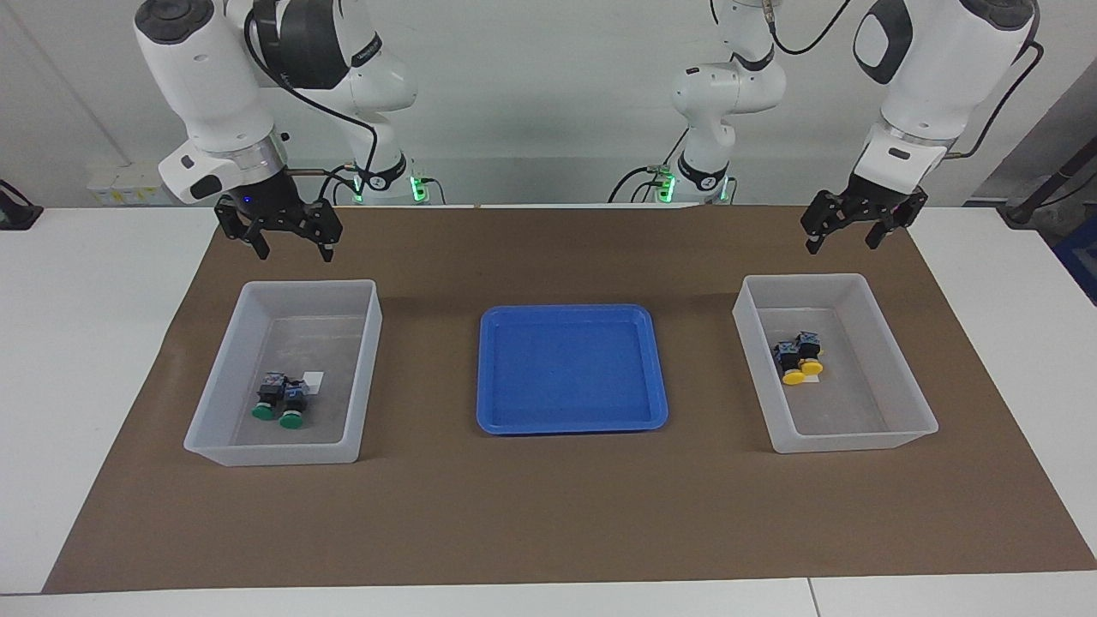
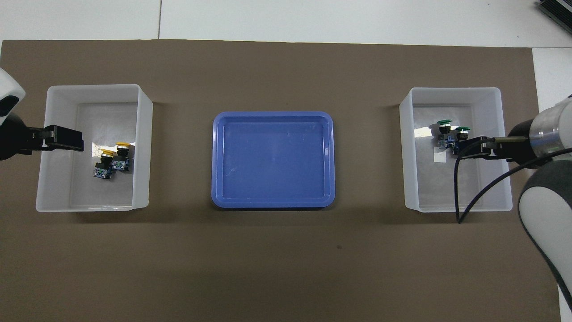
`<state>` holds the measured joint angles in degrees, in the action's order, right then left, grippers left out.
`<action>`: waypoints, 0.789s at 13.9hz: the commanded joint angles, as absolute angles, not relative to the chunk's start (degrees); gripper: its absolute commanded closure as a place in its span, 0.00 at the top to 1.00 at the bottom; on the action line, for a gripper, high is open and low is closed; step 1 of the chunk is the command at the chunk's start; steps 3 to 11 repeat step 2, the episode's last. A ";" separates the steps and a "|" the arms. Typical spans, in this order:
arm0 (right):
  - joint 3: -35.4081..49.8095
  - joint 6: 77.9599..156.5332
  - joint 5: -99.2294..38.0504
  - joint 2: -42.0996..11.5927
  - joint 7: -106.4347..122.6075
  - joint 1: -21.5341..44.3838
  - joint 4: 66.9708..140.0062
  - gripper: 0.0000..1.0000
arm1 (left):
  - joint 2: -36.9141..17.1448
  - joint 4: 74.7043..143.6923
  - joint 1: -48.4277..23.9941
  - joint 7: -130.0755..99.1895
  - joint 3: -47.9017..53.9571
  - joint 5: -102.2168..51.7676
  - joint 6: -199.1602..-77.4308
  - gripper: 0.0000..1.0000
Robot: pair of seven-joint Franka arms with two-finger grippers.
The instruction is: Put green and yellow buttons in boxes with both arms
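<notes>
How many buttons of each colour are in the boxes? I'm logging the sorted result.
Green buttons: 2, in the box at the right arm's end.
Yellow buttons: 2, in the box at the left arm's end.
Total: 4 buttons.

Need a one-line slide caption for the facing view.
Both grippers, left and right, raised open; green buttons and yellow buttons sorted into separate boxes.
</notes>
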<state>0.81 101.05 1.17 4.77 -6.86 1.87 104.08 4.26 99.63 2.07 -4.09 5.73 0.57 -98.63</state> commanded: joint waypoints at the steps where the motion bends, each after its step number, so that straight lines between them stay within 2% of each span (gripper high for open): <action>1: 0.97 101.07 0.53 5.01 -5.89 1.32 104.33 1.00 | 5.01 100.20 1.58 -4.75 5.54 1.58 -98.79 1.00; 11: 0.97 101.07 0.53 5.01 -5.89 1.32 104.33 1.00 | 5.01 100.28 1.58 -4.75 5.54 1.58 -98.79 1.00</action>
